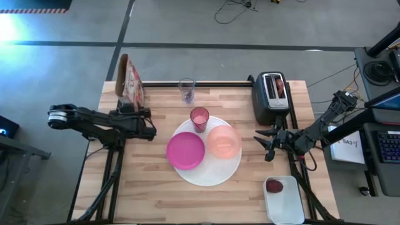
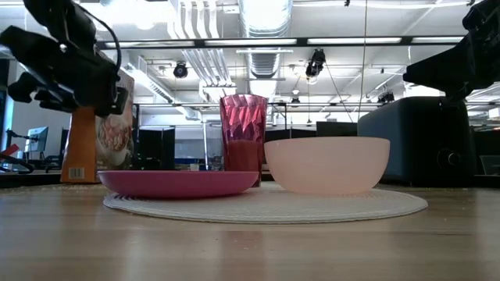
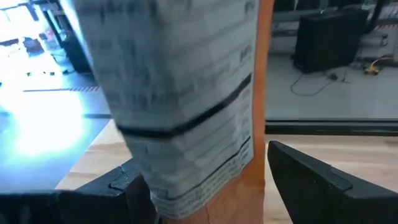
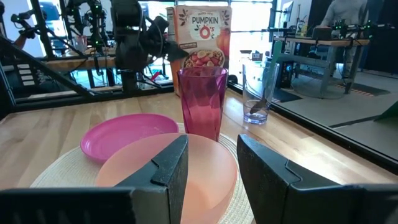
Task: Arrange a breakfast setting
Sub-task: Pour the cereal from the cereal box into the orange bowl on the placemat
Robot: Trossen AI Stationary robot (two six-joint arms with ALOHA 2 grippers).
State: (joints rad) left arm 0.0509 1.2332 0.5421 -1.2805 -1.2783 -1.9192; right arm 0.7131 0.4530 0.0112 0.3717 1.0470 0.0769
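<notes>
The white plate holds the bowl, and the open left gripper straddles the cereal box to grab it.

Bright overhead lighting — cereal box blurred close-up, window glare behind.

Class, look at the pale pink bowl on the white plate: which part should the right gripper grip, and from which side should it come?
Grip the rim of the pale pink bowl on its right side, one finger inside and one outside. The bowl is too wide to span, it sits upright with an open top, and the magenta plate crowds its left. The right gripper, open, already faces that free side.
</notes>
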